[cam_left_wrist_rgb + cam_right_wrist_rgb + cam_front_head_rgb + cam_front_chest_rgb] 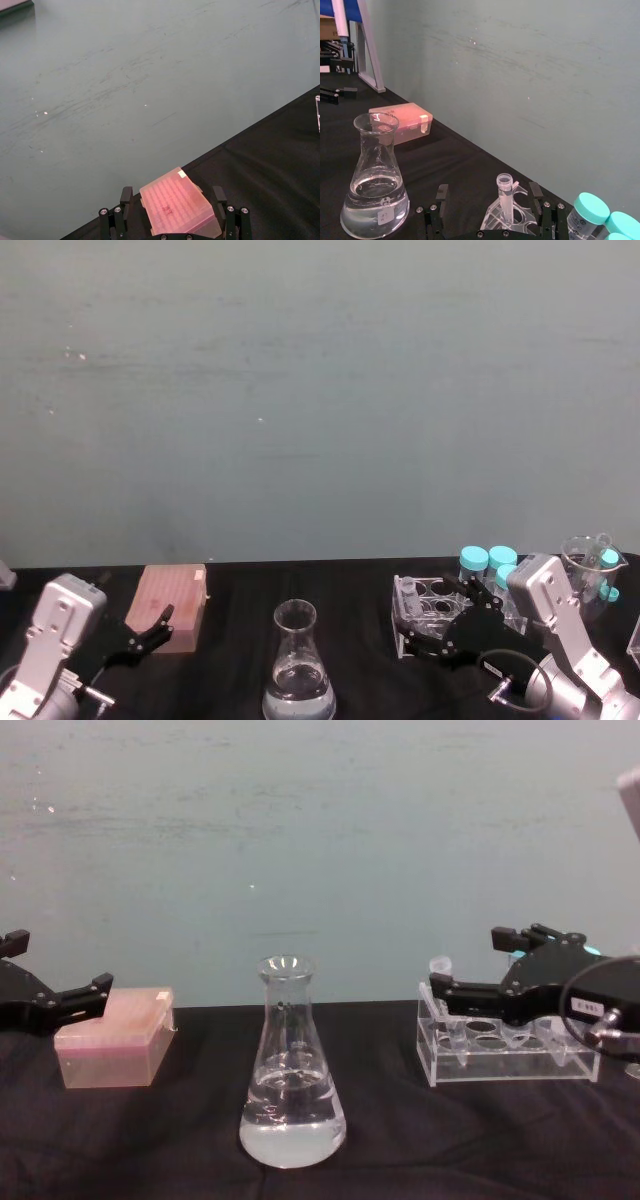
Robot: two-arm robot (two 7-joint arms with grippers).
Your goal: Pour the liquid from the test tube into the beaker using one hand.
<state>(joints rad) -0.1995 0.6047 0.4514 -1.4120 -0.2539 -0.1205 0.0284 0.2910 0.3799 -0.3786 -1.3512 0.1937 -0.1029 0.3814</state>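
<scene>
Beaker (299,670) stands at 6 o'clock, tube (504,196) upright in the rack (500,1065) at 4 o'clock, flanked untouched by the wide-open, empty right tool (488,190); left tool (158,623) sits open at 8 o'clock.

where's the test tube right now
The test tube stands at the clear rack's left end, on the robot's right, right of the beaker, by the open right hand.

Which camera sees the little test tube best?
The right wrist view: the test tube stands upright in the clear rack, close ahead of the right gripper's open fingers. The head view shows it tiny; in the chest view just its top peeks over that gripper.
</scene>
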